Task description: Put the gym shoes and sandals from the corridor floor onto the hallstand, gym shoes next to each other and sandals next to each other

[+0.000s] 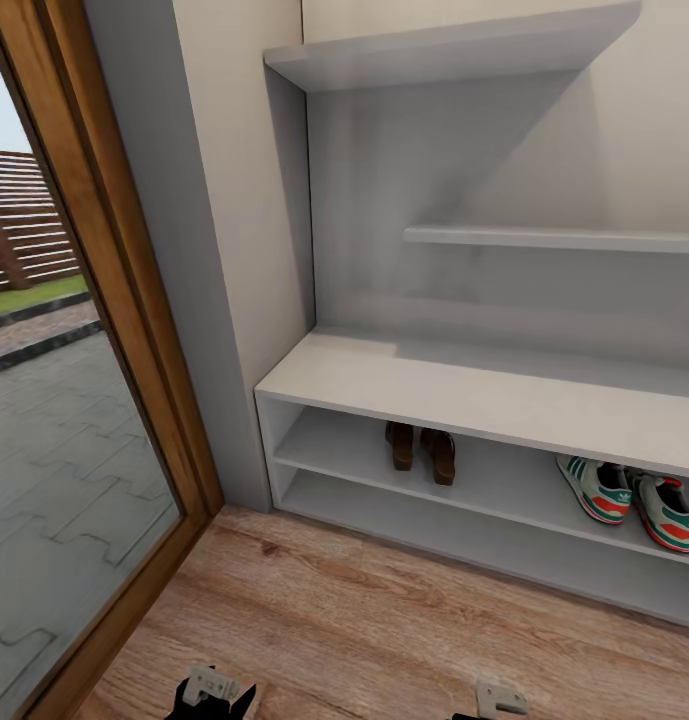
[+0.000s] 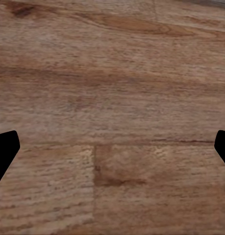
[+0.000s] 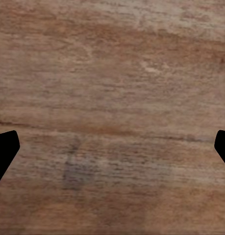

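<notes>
The pale grey hallstand stands against the wall ahead. On its upper low shelf, two dark-brown sandals sit side by side at the left. Two cream gym shoes with green stripes and red heels sit side by side at the right of the same shelf. The corridor floor of wood planks lies in front. My left gripper hangs open over bare floor planks. My right gripper is open too, above bare floor. Both wrists peek in at the head view's lower edge.
A glass door with a wooden frame runs along the left, with paving outside. Two wall shelves hang above the bench top. A grey wall edge sits between door and hallstand.
</notes>
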Tool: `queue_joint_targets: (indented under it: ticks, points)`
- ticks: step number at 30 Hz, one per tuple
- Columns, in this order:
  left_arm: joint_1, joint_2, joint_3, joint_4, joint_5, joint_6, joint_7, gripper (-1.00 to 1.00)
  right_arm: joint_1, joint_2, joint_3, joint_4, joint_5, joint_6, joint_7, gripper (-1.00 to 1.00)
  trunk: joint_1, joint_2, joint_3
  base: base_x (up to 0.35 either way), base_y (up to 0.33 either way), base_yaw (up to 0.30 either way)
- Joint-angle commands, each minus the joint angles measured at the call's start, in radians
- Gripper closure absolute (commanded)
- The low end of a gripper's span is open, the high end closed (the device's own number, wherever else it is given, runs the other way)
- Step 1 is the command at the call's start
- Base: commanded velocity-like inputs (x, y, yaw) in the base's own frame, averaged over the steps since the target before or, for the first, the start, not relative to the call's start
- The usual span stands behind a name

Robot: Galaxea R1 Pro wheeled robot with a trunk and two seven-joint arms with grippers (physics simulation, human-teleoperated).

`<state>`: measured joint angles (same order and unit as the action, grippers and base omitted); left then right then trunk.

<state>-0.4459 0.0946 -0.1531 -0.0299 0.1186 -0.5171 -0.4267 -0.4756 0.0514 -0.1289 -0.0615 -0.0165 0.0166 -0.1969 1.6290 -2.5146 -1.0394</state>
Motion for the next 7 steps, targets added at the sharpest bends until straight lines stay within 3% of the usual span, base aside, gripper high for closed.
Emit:
queue_joint_targets:
  ticks: [1,7]
  points:
    - [-0.001,-0.001,-0.008,0.001,0.010,-0.002,-0.004,-1.00,0.000,0.000,-0.005,-0.001,-0.002,0.002,-0.003,-1.00,0.000,0.000,-0.001,0.000,0.000,0.000]
    - [-0.001,-0.007,-0.008,0.001,0.012,-0.001,-0.004,-1.00,0.000,0.000,-0.005,-0.001,-0.002,0.002,-0.003,-1.00,0.000,0.000,-0.001,0.000,0.000,0.000]
